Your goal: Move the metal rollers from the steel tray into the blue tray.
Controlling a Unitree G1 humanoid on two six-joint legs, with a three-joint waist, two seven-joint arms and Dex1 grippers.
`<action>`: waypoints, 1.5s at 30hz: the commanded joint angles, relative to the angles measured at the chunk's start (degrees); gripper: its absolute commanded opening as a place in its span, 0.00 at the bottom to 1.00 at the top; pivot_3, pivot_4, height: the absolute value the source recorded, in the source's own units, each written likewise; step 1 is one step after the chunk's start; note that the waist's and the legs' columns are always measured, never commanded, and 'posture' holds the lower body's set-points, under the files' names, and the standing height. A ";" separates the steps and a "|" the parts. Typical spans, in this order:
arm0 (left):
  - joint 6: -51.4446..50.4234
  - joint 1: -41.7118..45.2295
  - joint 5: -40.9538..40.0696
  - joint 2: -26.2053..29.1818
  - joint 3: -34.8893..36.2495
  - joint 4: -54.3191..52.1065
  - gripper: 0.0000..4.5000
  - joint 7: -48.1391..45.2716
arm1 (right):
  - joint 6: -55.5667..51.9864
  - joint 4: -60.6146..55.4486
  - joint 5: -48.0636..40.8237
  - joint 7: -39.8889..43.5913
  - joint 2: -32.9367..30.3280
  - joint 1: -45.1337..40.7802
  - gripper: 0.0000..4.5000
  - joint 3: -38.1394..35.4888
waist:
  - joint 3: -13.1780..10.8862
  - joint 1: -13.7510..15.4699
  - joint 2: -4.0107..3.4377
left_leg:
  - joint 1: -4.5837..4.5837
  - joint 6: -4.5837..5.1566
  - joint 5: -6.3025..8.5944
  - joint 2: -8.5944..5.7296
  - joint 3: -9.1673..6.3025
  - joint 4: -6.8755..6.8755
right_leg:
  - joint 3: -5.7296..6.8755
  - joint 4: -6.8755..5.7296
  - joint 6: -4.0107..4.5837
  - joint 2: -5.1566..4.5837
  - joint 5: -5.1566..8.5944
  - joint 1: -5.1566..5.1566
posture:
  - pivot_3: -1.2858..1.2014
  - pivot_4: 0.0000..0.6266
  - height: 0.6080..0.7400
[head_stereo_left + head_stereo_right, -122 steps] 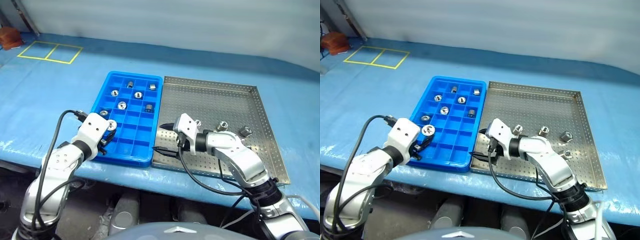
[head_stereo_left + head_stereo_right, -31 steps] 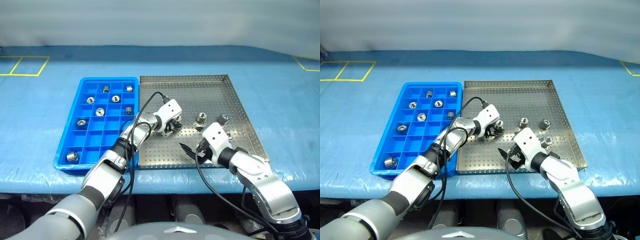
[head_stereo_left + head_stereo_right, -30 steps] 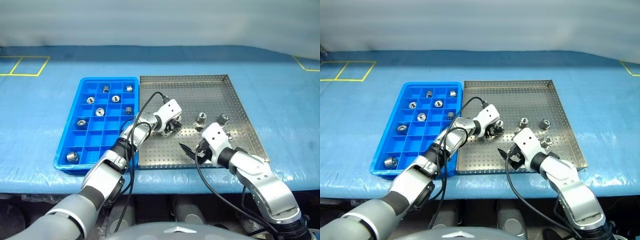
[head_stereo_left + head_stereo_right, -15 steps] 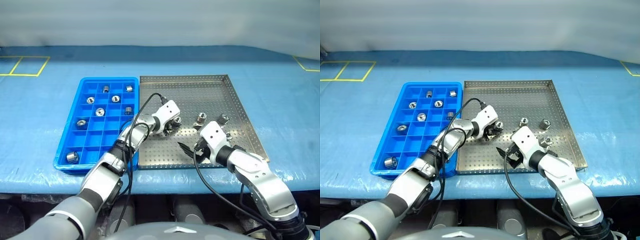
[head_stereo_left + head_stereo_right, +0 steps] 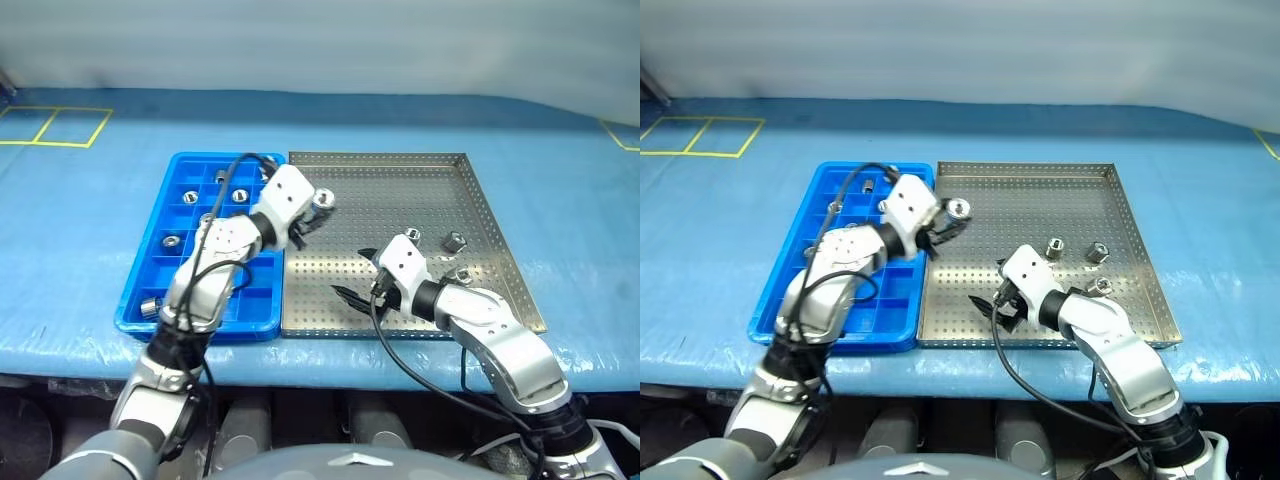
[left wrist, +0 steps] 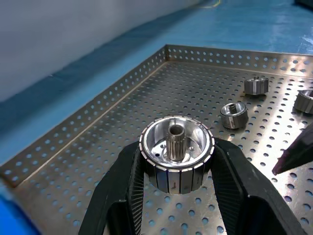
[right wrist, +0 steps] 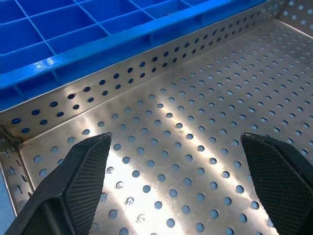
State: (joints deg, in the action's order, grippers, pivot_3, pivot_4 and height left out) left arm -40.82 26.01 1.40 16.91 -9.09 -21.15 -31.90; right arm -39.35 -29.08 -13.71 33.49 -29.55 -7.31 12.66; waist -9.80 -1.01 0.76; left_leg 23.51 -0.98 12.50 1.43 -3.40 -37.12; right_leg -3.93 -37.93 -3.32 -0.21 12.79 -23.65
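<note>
1. Blue tray [image 5: 150, 290], centre-left, already holds several rollers.
2. Left gripper [image 5: 312, 212], clamped on one metal roller [image 6: 176, 152], hovers at the steel tray's [image 5: 500, 250] left edge; carrying step, next needs an empty compartment.
3. Right gripper [image 5: 992, 300], jaws apart, waits lower centre; probably three rollers [image 5: 1053, 248] remain rightward.

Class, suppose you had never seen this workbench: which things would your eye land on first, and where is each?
First, the shiny roller clamped in the left gripper, lifted above the steel tray near its border with the blue tray. Next, the right gripper, wide open and empty, over the steel tray's near corner beside the blue tray.
</note>
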 commanded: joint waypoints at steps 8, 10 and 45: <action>-15.60 -13.07 6.79 6.54 2.54 -15.90 0.37 10.39 | 3.22 4.16 0.94 3.64 0.55 -5.26 1.00 3.46 | -0.04 4.36 0.06 | 0.06 -0.01 0.00 -0.02 -0.06 -0.01 | 0.12 0.04 0.07 -0.06 0.04 0.00 | 0.63 0.24 1.00; -16.23 -13.66 6.85 6.08 2.22 -15.73 0.37 11.55 | 3.32 4.61 1.24 4.00 0.40 -5.72 1.00 3.84 | -0.04 5.33 0.06 | 0.06 -0.03 -0.01 -0.02 -0.07 -0.04 | 0.14 0.04 0.34 -0.07 0.20 0.01 | 0.64 0.24 1.00; -7.99 -16.69 -2.87 1.63 4.91 -18.50 0.99 10.49 | 2.37 4.39 2.84 0.39 0.64 -5.00 1.00 0.77 | -0.04 6.65 0.07 | 0.09 -0.04 -0.02 -0.02 0.00 0.01 | 0.12 0.10 0.41 -0.12 0.22 -0.03 | 0.62 0.24 1.00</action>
State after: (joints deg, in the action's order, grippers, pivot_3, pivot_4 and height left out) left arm -53.20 8.07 1.99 19.51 -5.54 -36.27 -19.41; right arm -36.90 -23.21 -11.15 35.31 -29.28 -12.19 15.76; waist -9.83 5.64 0.83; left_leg 23.60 -1.03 12.48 1.40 -3.40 -37.12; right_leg -3.81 -37.82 -2.91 -0.35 13.01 -23.68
